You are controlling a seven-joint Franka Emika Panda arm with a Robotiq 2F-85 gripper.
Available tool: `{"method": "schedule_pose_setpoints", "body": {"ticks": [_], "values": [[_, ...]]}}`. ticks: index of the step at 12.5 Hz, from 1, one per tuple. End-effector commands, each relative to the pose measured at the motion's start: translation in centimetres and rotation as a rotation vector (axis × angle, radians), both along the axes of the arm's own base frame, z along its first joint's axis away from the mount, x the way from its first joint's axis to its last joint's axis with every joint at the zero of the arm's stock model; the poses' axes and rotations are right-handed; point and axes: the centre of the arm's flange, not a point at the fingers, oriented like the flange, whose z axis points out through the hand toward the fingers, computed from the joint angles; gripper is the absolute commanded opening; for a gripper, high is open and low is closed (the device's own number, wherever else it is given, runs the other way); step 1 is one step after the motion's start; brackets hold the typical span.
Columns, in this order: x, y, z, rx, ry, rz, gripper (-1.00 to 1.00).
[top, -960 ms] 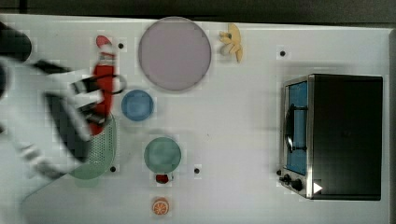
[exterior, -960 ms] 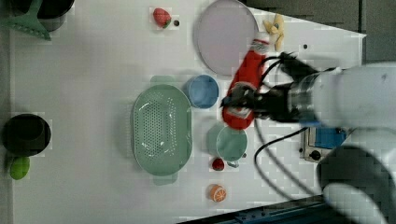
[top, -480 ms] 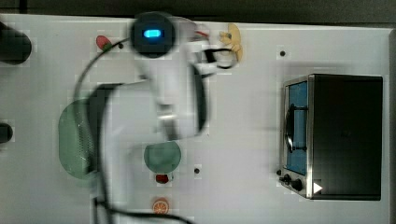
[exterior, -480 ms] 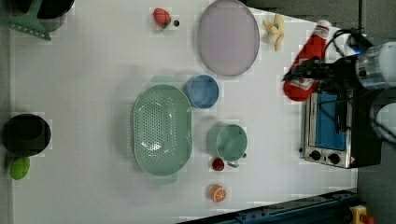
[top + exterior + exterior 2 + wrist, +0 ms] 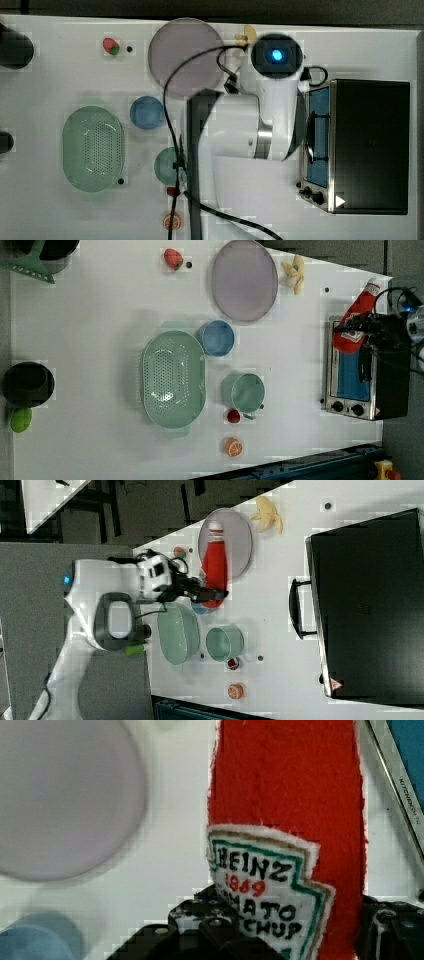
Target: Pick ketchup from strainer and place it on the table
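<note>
Up at the right edge of the left view, we've got the gripper (image 5: pixel 369 329) clamped on the ketchup (image 5: pixel 356 315) label end, bottle long axis slanting cap-up over the toaster oven (image 5: pixel 367 371), strainer (image 5: pixel 173 378) empty, table (image 5: pixel 100 315) below.

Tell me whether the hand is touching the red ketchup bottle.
Touching: in the wrist view the hand has its fingers pressed against both sides of the red ketchup bottle.
</note>
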Motion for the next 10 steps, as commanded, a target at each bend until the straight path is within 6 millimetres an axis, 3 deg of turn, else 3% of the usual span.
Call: {"method": "schedule_pose_setpoints", "body": {"ticks": [1, 5, 7, 8, 10], "values": [[-1.9, 4.5, -5.2, 0.015, -0.02, 0.14, 0.19], [-4.9, 4.8, -13.7, 0.048, 0.004, 0.14, 0.26], [-5.5, 4.8, -16.9, 0.064, 0.005, 0.136, 0.67], [-5.5, 4.9, -17.7, 0.068, -0.004, 0.137, 0.89], [-5.2, 5.1, -16.9, 0.065, -0.02, 0.141, 1.0]]}}
